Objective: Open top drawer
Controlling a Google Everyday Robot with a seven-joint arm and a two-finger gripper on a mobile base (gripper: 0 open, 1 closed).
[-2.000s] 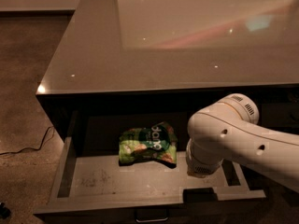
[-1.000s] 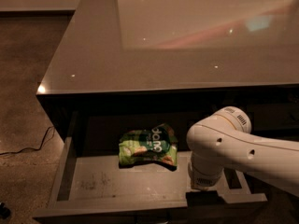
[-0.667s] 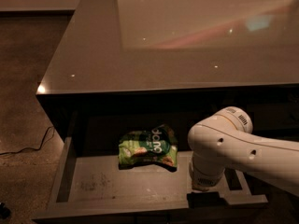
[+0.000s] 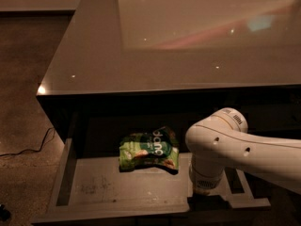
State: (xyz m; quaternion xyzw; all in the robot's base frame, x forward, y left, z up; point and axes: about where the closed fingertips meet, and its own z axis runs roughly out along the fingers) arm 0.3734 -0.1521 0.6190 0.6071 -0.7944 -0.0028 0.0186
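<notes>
The top drawer (image 4: 94,187) stands pulled out under the countertop, showing its grey scuffed interior. A green snack bag (image 4: 148,149) lies at the back middle of it. My white arm (image 4: 221,145) reaches in from the right and bends down to the drawer's front edge. My gripper (image 4: 207,202) is a small tan shape at that front edge, right of centre, mostly hidden below the white wrist. The drawer's handle is hidden.
The glossy grey countertop (image 4: 188,46) stretches above the drawer. Brown speckled floor (image 4: 23,79) lies to the left, with a thin black cable (image 4: 28,149) running across it near the cabinet's left side.
My arm has dropped lower and come nearer the drawer's front edge. The drawer has slid slightly further out. The snack bag has moved slightly forward with it.
</notes>
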